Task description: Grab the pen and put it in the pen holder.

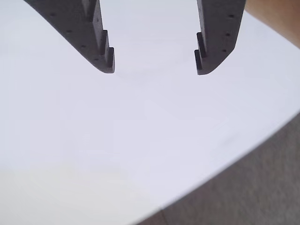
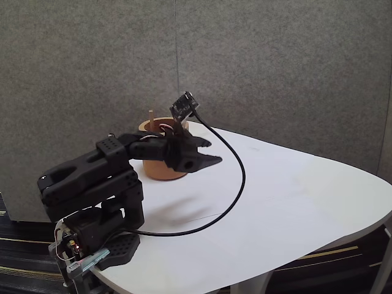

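Wrist view: end effector enters from the top edge, two dark stepped fingers spread wide apart, nothing between them. Below them only bare white surface. Its curved edge runs across the lower right, with grey panel wall beyond. A tan-brown patch sits in the top right corner, cut off by the frame; cannot tell what it is.

Fixed view: shows the whole arm, black, folded low, base at the near left edge of the surface. The end effector is held above the surface, pointing right, jaws parted, empty. Small camera module rides above the wrist; a black cable loops from it down to the surface and back toward the base.

Pen holder: light-brown cylinder standing upright on the surface just behind the arm's wrist as this view shows it. Front of it is partly covered by the arm; only part of the rim and the lower wall show.

Pen: thin tan stick, upper end rising above the holder's rim at its left side, standing roughly upright inside. Lower part hidden by the holder wall. A small reddish bit shows at the rim near the wrist; too small to identify.

Grey panel wall behind the surface.
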